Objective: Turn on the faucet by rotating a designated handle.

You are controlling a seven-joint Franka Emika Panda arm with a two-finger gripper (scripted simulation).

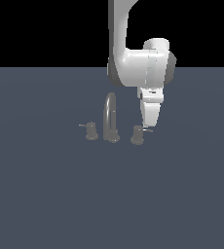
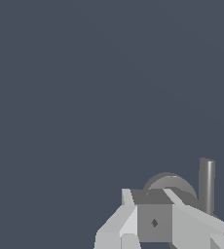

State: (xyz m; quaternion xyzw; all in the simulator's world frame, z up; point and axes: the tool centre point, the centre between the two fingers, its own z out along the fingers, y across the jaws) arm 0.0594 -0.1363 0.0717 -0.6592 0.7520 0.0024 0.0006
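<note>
1. Lever of the designated handle (image 1: 138, 134) pointed toward the exterior view's right, its long axis level with the grey floor (image 1: 46, 194), while the stubby knob body stood upright.
2. Gripper (image 1: 148, 125) hung just beside that knob, its tips level with the lever's outer end; whether they touched could not be told.
3. Jaws appeared drawn together in the wrist view, with nothing visibly clamped between them.
4. Beyond the fingertips (image 2: 128, 197) in the wrist view sat the knob's round top (image 2: 170, 184), with the lever (image 2: 206, 185) seen as a thin bar beside it.
5. Past the handle from the jaws stood the faucet's arched spout (image 1: 110, 116), then the twin knob (image 1: 91, 131), its lever pointing away from them.
</note>
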